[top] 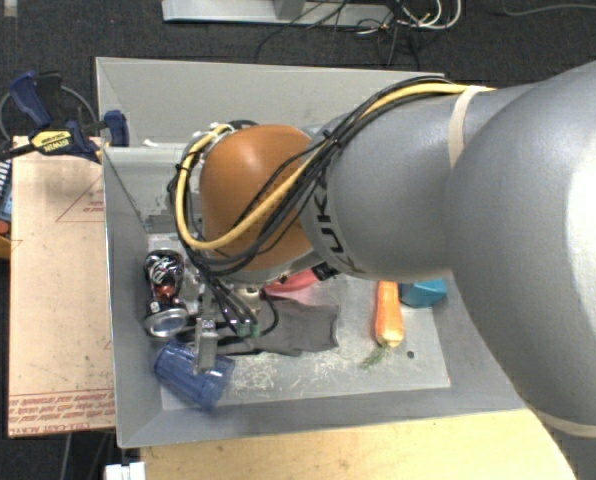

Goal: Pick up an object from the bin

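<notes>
Arm: a big grey robot arm [498,188] comes in from the right and reaches over most of the bin [128,358].
Writing: the black letters "KU" [321,220] are on the arm's side. The rest of the word is behind the cables.
Cover: a round orange cover [248,173] sits on the wrist. Black and yellow cables [192,230] loop around it.
Gripper: the gripper [208,353] points down near the bin's front left corner. I cannot tell how wide it is open, or if it has hold of anything.
Blue tube: a blue tube [188,378] lies on its side in the front left corner. It is right under the gripper's tip and looks to be touching it.
Shiny can: a small shiny can [163,273] with red and black on it lies on its side by the left wall.
Silver ring: the round silver ring [165,321] is the front end of the can.
Pink thing: a pink thing [300,280] peeks out from under the wrist, in the middle.
Grey cloth: a flat dark grey cloth [306,331] lies in front of the pink thing.
Carrot: an orange toy carrot [388,313] lies toward the right side.
Blue block: a light blue block [424,292] sits just beside the carrot, partly under the arm.
Bin floor: grey metal, with pale scratches and crumbs near the front edge.
Room: the floor [38,28] around the bin is dark and speckled. More wires [418,8] lie on it past the back edge.
</notes>
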Robot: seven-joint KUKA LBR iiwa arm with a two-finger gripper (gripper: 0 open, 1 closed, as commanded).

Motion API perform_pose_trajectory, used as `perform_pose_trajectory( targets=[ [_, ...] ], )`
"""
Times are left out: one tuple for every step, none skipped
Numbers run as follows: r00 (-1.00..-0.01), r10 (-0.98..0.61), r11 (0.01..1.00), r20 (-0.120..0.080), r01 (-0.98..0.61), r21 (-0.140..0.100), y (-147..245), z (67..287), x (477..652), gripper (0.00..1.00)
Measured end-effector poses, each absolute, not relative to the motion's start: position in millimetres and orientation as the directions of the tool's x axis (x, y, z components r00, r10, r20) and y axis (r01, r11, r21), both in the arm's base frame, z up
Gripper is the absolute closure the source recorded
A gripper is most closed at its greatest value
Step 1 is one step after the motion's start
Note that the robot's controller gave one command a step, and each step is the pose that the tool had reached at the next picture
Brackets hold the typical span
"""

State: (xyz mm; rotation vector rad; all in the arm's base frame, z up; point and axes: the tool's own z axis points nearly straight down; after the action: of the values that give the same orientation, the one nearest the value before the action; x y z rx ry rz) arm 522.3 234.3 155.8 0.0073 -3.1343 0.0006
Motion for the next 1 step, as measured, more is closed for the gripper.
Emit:
perform_pose_trajectory(
  targets=[
    [-1.000, 0.000, 1.000, 0.000, 0.000, 0.001, 233.0, 160.2, 524.6, 0.00]
  ],
)
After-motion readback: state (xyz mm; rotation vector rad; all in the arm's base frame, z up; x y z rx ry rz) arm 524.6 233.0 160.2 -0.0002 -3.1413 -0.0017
